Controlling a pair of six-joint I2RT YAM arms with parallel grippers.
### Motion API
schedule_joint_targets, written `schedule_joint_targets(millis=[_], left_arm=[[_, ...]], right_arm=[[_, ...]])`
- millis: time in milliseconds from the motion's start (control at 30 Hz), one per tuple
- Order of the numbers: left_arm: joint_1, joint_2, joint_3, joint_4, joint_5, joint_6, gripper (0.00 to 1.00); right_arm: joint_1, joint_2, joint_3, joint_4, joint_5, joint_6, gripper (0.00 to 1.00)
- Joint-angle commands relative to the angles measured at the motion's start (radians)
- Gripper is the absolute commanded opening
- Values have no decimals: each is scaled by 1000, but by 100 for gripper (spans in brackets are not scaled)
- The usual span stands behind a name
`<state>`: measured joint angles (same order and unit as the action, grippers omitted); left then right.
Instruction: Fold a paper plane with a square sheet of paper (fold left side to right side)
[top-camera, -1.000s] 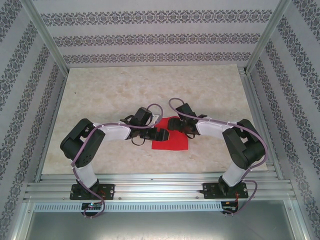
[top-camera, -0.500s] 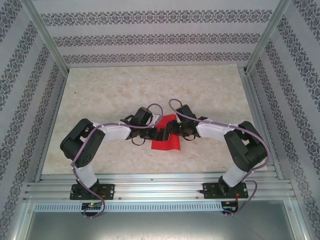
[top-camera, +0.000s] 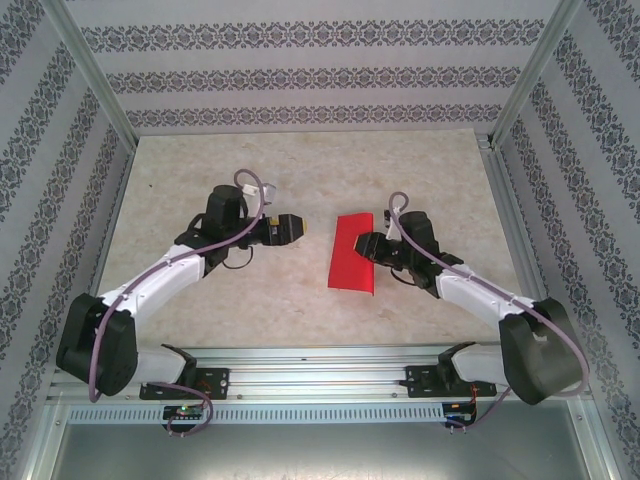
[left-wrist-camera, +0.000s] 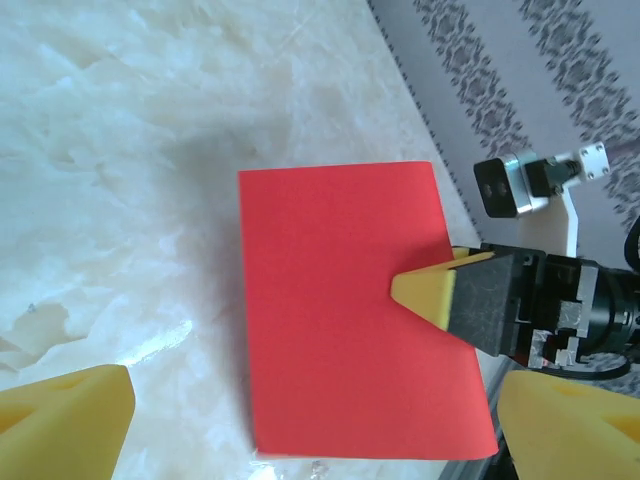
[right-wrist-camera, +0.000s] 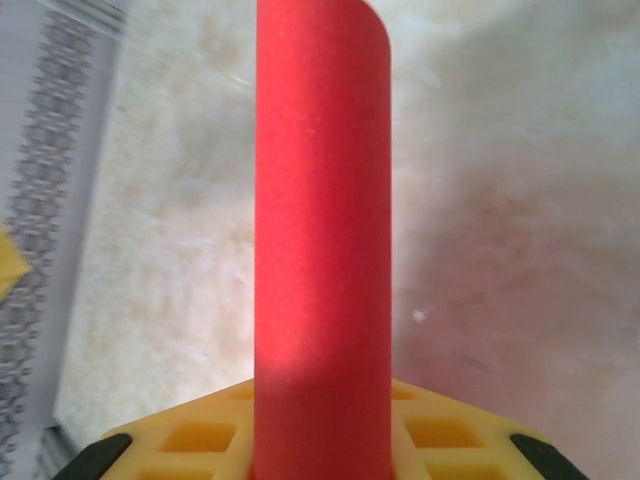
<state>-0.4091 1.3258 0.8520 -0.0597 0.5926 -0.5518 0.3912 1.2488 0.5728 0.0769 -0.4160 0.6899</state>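
Since the right pincer (top-camera: 368, 246) is clamped on the right edge of the doubled-over square sheet of paper (top-camera: 352, 252) held up above mid-bench (top-camera: 250, 170), and the left pincer (top-camera: 297, 228) gapes clear of its left side, keep edges matched and press that fold flat.

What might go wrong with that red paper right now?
The right gripper alone pinches the folded red sheet at one edge, while the open left gripper stands apart; a tug may skew the layers. The fold looks rounded, not creased, so it might spring open on release.
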Motion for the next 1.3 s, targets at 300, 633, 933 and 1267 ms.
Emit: schedule_joint_targets(millis=[300, 633, 933, 1267], left_arm=[[44, -19, -2, 321, 356, -238, 98], [-14, -17, 40, 426, 432, -273, 100], [-44, -59, 46, 517, 456, -306, 87], [-58, -108, 38, 491, 448, -280, 13]], right_arm=[[-24, -347, -3, 310, -342, 125, 27], [66, -341, 73, 480, -416, 214, 26], [90, -330, 95, 474, -403, 205, 26], [77, -325, 74, 445, -388, 183, 27]])
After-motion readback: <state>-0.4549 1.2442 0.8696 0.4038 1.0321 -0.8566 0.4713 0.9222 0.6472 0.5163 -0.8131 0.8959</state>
